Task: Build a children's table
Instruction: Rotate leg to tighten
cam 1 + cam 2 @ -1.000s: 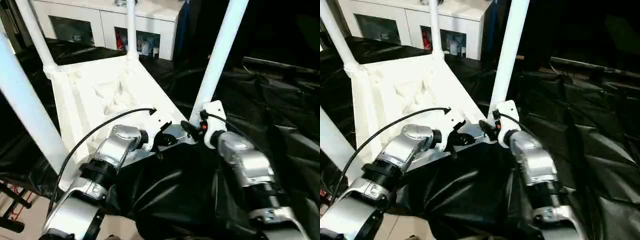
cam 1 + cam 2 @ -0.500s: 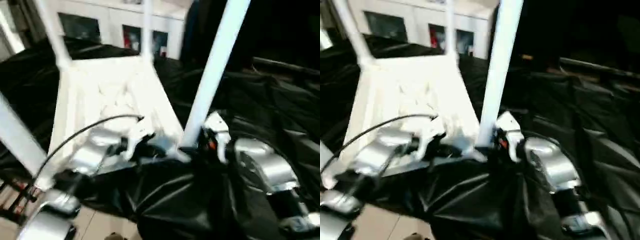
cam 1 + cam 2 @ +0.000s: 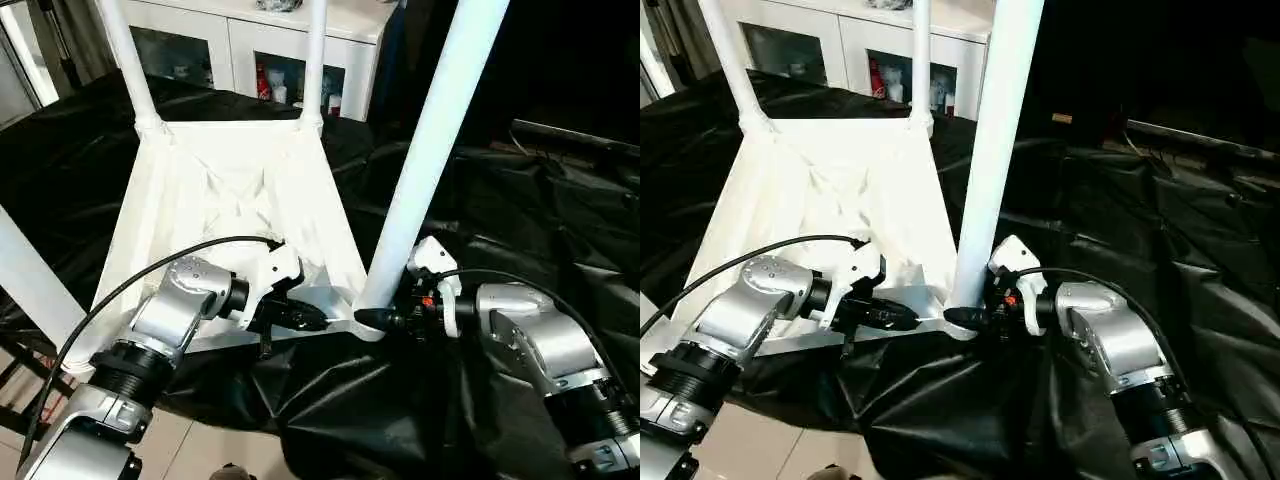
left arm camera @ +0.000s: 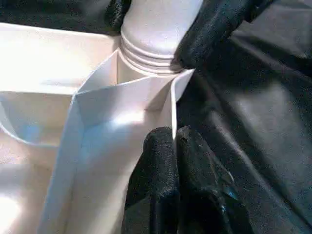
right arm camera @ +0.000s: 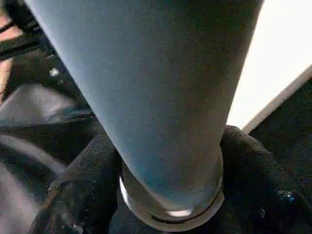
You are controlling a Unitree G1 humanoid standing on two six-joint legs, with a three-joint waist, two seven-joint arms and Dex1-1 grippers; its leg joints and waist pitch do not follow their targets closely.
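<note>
Lying upside down on the black sheet-covered worktop point(image 3: 520, 200), the white plastic rectangular tabletop point(image 3: 230, 200) is seen with all four white tapered tube legs point(image 3: 430, 150) socketed. The near-corner leg is clasped by the right gripper point(image 3: 375, 319); the rim is pinched by the left gripper point(image 4: 173, 146). Turning upright likely remains.

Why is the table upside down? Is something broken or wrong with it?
Nothing looks broken. The table top lies upside down on the black sheet, which is how legs go in. Its legs point up. The right gripper is around the base of the near leg, and the shut left gripper is at the edge.
</note>
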